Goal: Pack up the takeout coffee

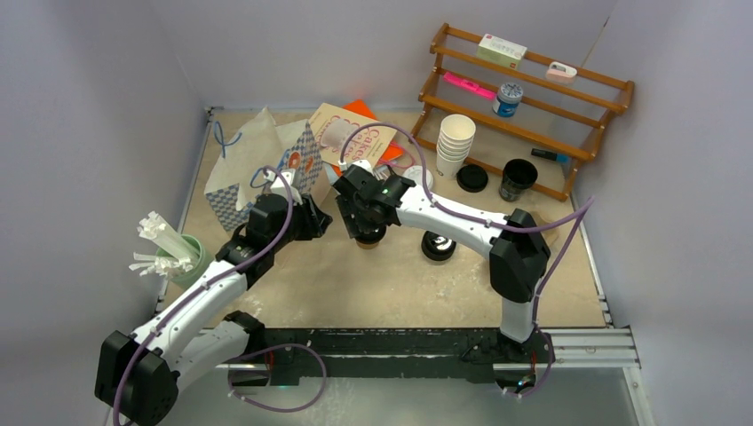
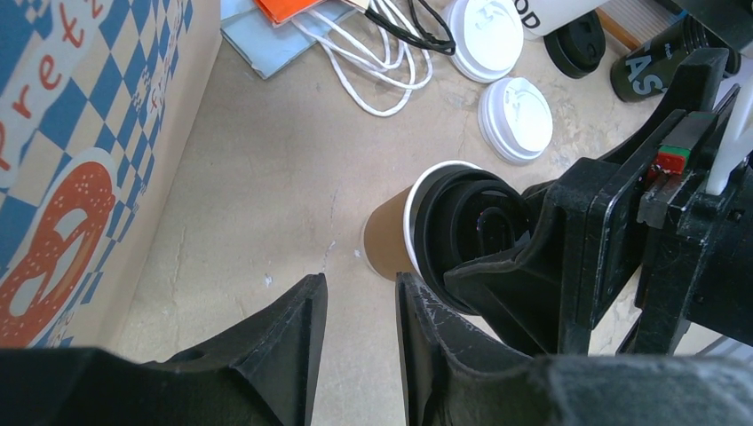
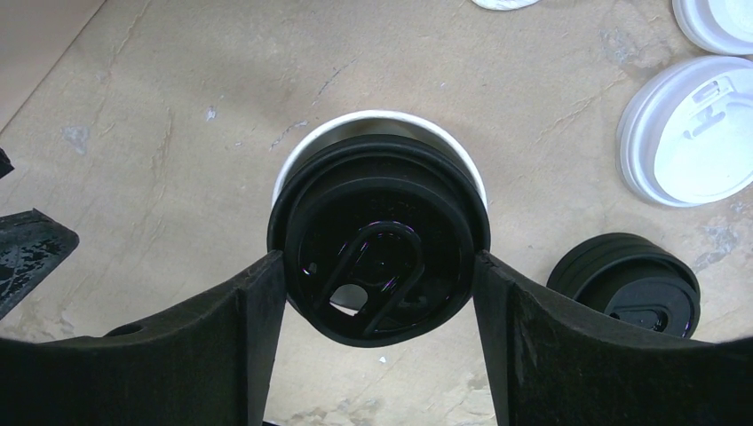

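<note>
The paper cup (image 2: 386, 244) seems light and crushable; the right end effector (image 3: 380, 266) grasps its stiffer black lid (image 3: 377, 222). The left end effector (image 2: 360, 288) is parted, empty.

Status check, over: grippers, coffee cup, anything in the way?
Left gripper slightly open, empty, beside brown cup. Right gripper astride its black lid, grip unconfirmed; lid looks askew. Loose white lids off to the side.
</note>
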You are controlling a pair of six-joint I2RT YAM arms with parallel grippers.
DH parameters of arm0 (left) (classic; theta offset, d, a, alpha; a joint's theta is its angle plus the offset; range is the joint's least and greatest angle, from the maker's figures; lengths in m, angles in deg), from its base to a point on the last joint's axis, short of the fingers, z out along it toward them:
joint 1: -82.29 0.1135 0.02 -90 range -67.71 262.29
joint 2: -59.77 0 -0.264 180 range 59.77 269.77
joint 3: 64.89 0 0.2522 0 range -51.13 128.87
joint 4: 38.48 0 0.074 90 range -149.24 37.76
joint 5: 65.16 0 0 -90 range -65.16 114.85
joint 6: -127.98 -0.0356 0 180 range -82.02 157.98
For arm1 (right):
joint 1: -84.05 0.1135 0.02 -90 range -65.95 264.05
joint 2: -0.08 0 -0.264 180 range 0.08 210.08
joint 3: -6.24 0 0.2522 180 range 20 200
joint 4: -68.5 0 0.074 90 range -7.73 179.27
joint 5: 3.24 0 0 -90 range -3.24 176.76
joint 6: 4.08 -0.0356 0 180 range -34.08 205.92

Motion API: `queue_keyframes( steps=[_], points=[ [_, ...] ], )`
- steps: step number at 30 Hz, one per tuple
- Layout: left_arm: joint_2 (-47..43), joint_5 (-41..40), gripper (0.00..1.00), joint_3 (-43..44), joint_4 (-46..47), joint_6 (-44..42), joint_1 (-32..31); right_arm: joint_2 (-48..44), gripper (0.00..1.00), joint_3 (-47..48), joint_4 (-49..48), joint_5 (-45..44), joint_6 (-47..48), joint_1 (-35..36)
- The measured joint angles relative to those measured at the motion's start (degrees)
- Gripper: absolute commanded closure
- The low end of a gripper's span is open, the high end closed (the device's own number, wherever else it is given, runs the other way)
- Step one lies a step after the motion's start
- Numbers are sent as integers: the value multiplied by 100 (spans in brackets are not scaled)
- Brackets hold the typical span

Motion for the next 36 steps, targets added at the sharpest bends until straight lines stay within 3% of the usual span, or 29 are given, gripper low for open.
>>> queue_keyframes(
  steps=[8,36],
  points=[
    [140,173,64,0,111,0,11,-20,31,2,17,-20,-9,0],
    [315,490,64,0,474,4,20,146,32,258,81,4,72,0]
  ],
)
